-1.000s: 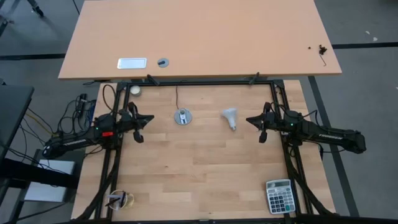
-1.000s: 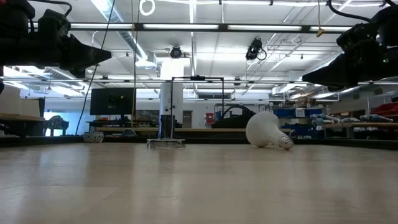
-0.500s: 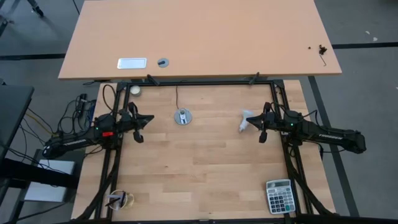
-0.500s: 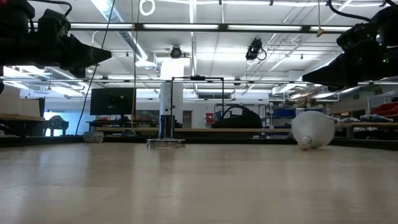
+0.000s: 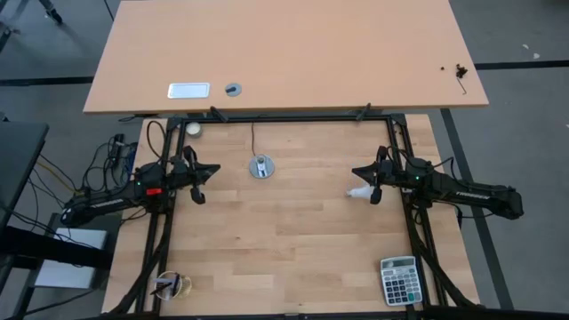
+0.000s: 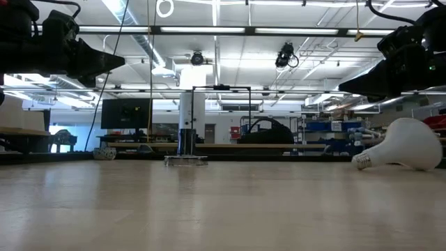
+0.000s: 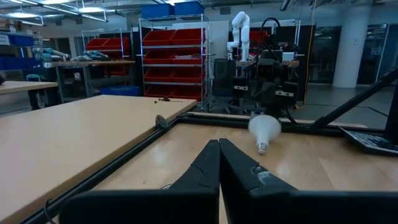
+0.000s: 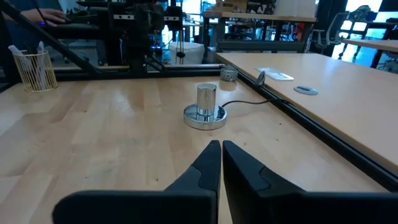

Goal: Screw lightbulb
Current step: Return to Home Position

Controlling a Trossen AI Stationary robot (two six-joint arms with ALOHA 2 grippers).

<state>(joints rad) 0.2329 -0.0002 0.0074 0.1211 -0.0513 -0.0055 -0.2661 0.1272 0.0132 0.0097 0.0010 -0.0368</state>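
The white lightbulb (image 5: pixel 357 192) lies on its side on the wooden table, its narrow screw base (image 6: pixel 362 162) pointing toward the table's left. It is just below my right gripper and partly hidden under it in the high view. It also shows in the left wrist view as the lightbulb (image 7: pixel 264 129). The round metal socket (image 5: pixel 260 166) with its black cord stands at the table's middle, far half. My left gripper (image 5: pixel 217 167) hovers shut at the left edge. My right gripper (image 5: pixel 355 172) hovers shut at the right, above the bulb without touching it.
A calculator (image 5: pixel 400 280) lies at the near right corner, and a wire cup (image 5: pixel 169 284) stands at the near left. A small round jar (image 5: pixel 193 129) sits at the far left. A black frame (image 5: pixel 293 117) borders the table, with a larger tabletop (image 5: pixel 284 53) beyond.
The lightbulb has rolled along the table from right of the socket toward the right edge and a little toward the near edge. It has turned about, so its base now points left. Both arms have kept still.
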